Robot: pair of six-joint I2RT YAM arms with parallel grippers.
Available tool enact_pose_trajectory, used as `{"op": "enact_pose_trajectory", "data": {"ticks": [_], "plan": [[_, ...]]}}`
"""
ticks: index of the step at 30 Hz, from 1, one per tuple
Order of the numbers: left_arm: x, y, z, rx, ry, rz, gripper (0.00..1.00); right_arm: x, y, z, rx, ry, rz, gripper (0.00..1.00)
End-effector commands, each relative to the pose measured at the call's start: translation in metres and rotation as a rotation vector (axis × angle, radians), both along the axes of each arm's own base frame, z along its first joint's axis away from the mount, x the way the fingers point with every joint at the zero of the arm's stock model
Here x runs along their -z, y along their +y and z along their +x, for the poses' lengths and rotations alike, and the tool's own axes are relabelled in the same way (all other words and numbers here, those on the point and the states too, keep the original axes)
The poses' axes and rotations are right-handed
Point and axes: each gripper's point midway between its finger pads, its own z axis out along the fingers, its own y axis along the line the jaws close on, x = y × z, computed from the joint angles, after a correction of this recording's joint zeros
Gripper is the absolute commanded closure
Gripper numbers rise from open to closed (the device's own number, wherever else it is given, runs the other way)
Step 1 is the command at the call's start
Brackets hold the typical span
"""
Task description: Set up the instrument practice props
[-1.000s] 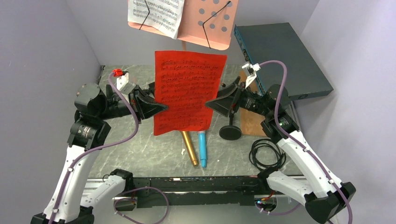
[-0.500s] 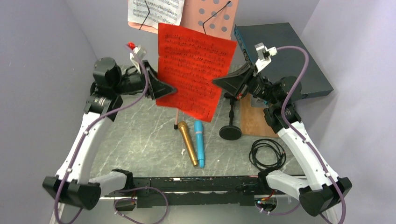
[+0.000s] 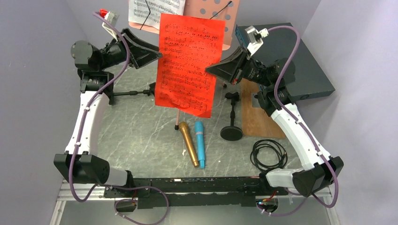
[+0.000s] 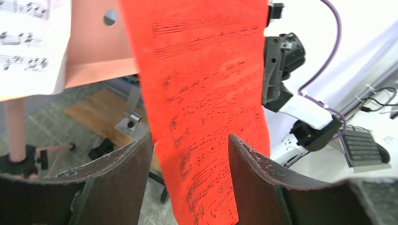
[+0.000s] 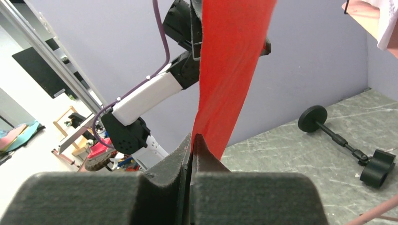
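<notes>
In front of the pink music desk (image 3: 220,18) hangs the red page (image 3: 187,61), clamped by the right end effector (image 3: 210,70), left end effector (image 3: 157,52) spread apart around its edge. White page (image 3: 155,11) up; microphones (image 3: 189,145) below the desk, not yet mounted.

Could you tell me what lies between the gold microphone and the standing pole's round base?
The blue microphone, right beside the gold microphone; the top view shows it.

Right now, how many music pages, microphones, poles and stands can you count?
Music pages: 2, red page and white page
Microphones: 2, gold microphone and blue microphone
Black poles: 2, upright pole and lying pole
Pink music desk: 1
Total: 7
</notes>
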Motion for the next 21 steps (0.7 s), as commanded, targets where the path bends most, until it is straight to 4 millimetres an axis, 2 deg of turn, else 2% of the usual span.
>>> {"op": "enact_pose_trajectory", "data": {"ticks": [1,8,11,16,19,21], "plan": [[-0.033,-0.005,-0.027,0.115,-0.122,-0.038,0.36,-0.033,-0.004,-0.015,-0.023,-0.096,0.033,1.00],[-0.042,-0.008,-0.023,0.127,-0.131,-0.056,0.40,-0.042,0.000,-0.016,-0.021,-0.122,0.041,1.00],[-0.044,-0.016,-0.020,0.121,-0.135,-0.040,0.36,-0.045,0.002,-0.018,-0.028,-0.133,0.042,1.00],[-0.042,-0.016,-0.013,0.074,-0.109,-0.047,0.28,-0.052,0.003,-0.024,-0.042,-0.161,0.043,1.00],[-0.043,-0.017,-0.010,0.084,-0.081,-0.067,0.30,-0.053,0.004,-0.026,-0.051,-0.177,0.039,1.00],[-0.043,-0.018,-0.009,0.099,-0.067,-0.076,0.36,-0.053,0.004,-0.029,-0.056,-0.189,0.040,1.00]]}}
